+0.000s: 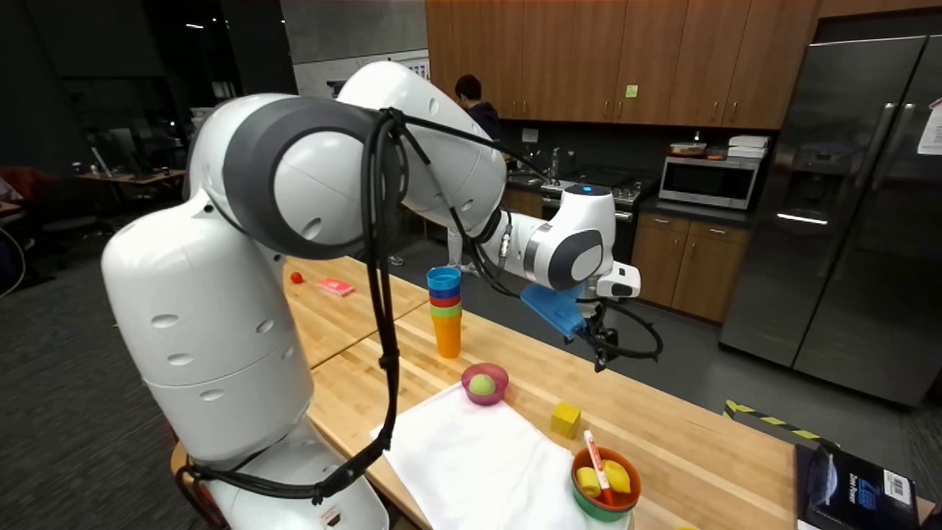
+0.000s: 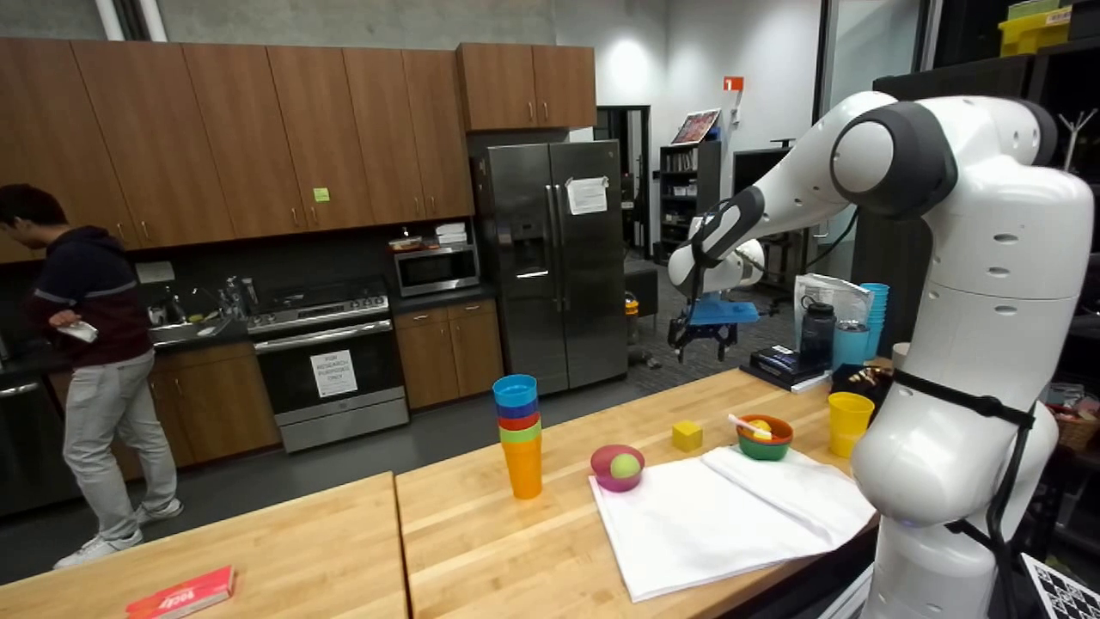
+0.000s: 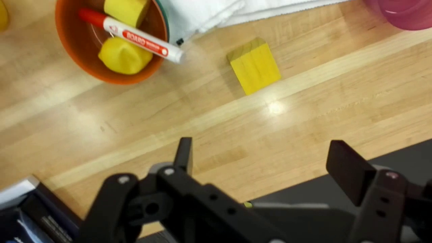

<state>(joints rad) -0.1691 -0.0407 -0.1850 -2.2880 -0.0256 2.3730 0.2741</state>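
- The tool (image 3: 260, 145) hung over the worktop (image 3: 209, 128) near its edge, its blocky dark fingers (image 3: 351, 172) spread wide apart.
- A yellow wooden cube (image 3: 256, 69), grain faintly visible on its flat faces, sat near it on the worktop's glossy strips.
- Beside the cube stood a round bowl (image 3: 69, 44), orange inside, green outside, holding a yellow cylinder (image 3: 126, 10), a lemon-shaped piece (image 3: 125, 57) and a slim red-and-white marker (image 3: 135, 37) leaning over the rim.
- A translucent pink bowl (image 2: 604, 475) cradled a round green ball (image 2: 626, 466) at the corner of the creased white cloth (image 2: 722, 524).
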